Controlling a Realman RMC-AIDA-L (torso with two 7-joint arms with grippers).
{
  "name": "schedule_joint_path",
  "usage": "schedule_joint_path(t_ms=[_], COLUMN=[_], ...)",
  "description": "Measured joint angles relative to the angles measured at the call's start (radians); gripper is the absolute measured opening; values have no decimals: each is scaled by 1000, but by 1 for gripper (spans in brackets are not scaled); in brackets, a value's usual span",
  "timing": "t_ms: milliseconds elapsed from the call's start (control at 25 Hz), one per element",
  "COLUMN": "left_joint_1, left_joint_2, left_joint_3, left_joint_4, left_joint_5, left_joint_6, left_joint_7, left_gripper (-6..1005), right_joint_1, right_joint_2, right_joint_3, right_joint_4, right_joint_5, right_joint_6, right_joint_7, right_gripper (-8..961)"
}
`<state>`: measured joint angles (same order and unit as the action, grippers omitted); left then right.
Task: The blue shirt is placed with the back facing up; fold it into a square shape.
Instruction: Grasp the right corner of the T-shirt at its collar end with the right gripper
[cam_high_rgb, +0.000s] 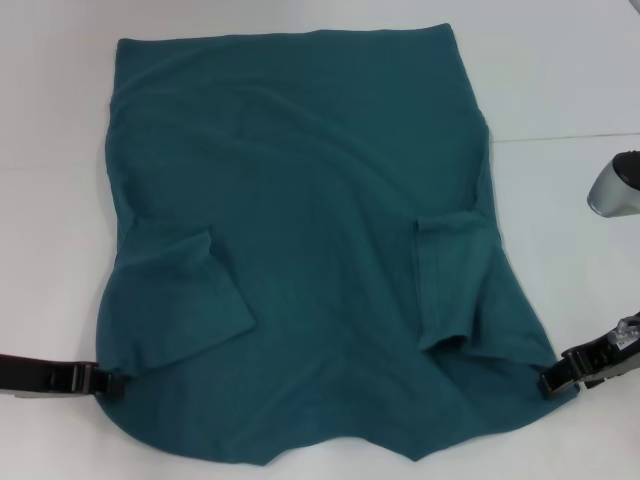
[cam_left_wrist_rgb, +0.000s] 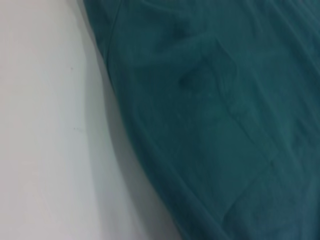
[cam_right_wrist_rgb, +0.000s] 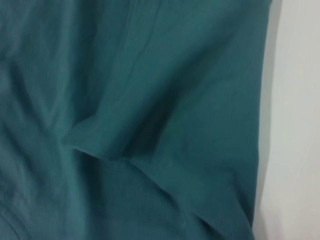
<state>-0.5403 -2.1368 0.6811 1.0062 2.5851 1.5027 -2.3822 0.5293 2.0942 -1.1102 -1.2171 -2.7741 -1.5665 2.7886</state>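
Left gripper (cam_high_rgb: 108, 381): at the near left edge of the blue shirt (cam_high_rgb: 310, 260); the jaws look closed on the cloth there, pinching the edge low against the white table (cam_high_rgb: 50, 150).
Right gripper (cam_high_rgb: 552, 383): at the near right edge of the shirt, level with the left one; its jaws are still part open at the fabric edge.
Between the jaws: the shirt's near end, its curved edge hanging lower than both grippers towards the robot.
Just beyond the jaws: both short sleeves already turned inward onto the body, one inside each gripper.
Further out: the shirt body stretches away from the jaws across the table to a straight far edge.
Wrist views: only teal cloth and table; neither arm's own fingers show.
Long axis: runs away from the robot, from the near end to the far edge; the shirt is broader at the near end, narrower at the far end.
Step in hand: judged, the sleeves are in and the near end is being gripped for the lengthwise fold.
Next move: likely close the right gripper on its edge, then lift both corners together and carry them evenly to the far edge, keeping the cloth taut.
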Motion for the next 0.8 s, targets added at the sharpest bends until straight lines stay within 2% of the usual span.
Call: schedule_joint_path(t_ms=[480,800], left_joint_1=[-6,-7], left_joint_2=[-1,0], left_joint_3=[1,2], left_joint_4=[0,-2], left_joint_5=[7,7], left_joint_6=[2,0], left_joint_7=[-1,-1], left_gripper=[65,65], right_joint_1=[51,77], right_joint_2=[0,2], right_joint_3=[-16,-28], right_joint_4=[88,117], right_joint_5=[-51,-41], right_joint_6=[33,40], right_joint_7=[-2,-7], right_gripper=[641,484])
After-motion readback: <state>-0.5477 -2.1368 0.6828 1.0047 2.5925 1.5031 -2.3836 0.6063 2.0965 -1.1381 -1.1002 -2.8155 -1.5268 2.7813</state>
